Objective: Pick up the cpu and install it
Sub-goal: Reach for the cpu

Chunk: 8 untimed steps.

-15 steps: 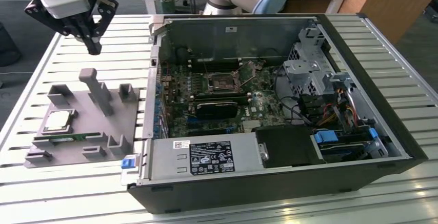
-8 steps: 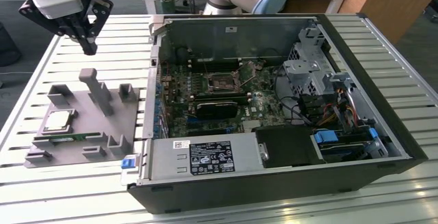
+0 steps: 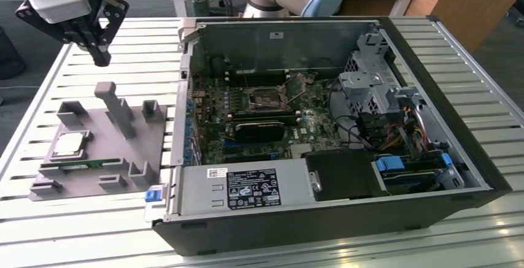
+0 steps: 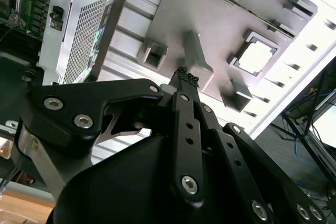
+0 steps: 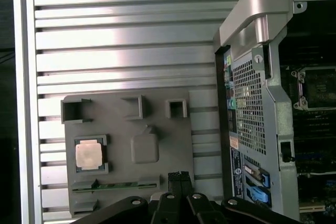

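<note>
The cpu [image 3: 70,144] is a small square chip with a silver top, lying flat in a recess of the grey holder block [image 3: 107,157] at the exterior view's left. Both wrist views show the cpu [image 5: 88,154] [image 4: 257,57] in its recess. My gripper [image 3: 99,56] hangs high above the table beyond the holder's far end, well apart from the chip. Its fingertips [image 5: 174,177] are pressed together with nothing between them, as the gripper [image 4: 186,77] also appears in the second wrist view. The empty socket [image 3: 266,99] sits on the motherboard inside the open computer case [image 3: 458,176].
A green memory stick [image 3: 82,165] lies in a slot of the holder beside the cpu. Tall grey posts [image 3: 115,105] rise from the holder. The case's metal wall [image 5: 252,77] stands right of the holder. Slatted table [image 3: 131,53] surrounds them.
</note>
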Each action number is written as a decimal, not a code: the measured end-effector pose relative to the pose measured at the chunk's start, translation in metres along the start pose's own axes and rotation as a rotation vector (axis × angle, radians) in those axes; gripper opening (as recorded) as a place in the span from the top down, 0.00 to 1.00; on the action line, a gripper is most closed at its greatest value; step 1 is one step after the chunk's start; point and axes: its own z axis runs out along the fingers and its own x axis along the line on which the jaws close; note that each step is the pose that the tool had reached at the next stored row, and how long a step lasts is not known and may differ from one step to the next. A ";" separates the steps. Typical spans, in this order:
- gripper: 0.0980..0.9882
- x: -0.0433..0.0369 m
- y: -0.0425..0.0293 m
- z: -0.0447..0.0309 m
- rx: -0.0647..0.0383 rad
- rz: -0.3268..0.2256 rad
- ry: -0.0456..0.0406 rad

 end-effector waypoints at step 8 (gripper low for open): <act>0.99 0.0086 -0.0007 0.0004 0.000 0.000 -0.0001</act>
